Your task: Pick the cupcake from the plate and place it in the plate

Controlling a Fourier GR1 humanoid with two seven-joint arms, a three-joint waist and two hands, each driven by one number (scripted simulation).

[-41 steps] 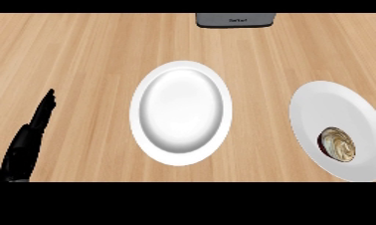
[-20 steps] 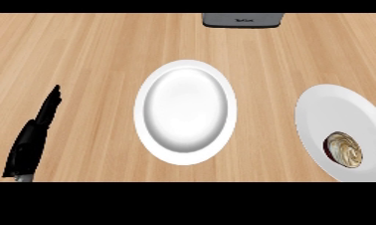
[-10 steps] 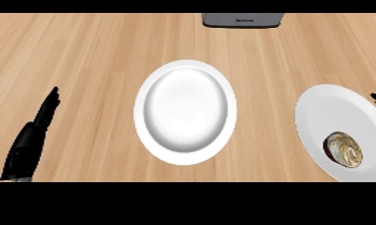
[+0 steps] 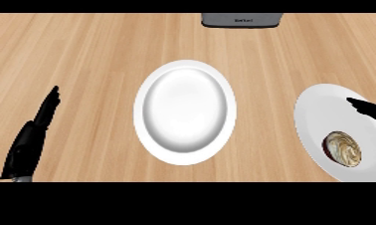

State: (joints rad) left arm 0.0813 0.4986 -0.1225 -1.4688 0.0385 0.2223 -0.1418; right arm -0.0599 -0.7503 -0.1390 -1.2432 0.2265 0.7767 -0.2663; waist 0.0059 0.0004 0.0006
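The cupcake (image 4: 343, 148) sits on the right plate (image 4: 316, 114), near the counter's (image 4: 88, 50) right front corner; that plate runs off the right edge of the view. A black tip of the right hand (image 4: 361, 105) shows over this plate, behind the cupcake and apart from it; whether its fingers are open or closed cannot be told. The left hand (image 4: 33, 137) rests near the counter's left front edge, fingers straight and holding nothing. Risk: the cupcake lies close to the plate's front rim, so a sideways approach could tip it or push it off the plate. Risk: a grip on the soft topping could smear it. Risk: the centre plate (image 4: 185, 111) could slide if struck at set-down. Count: two plates, one cupcake, one grey appliance (image 4: 242, 20) at the back edge, two hands.
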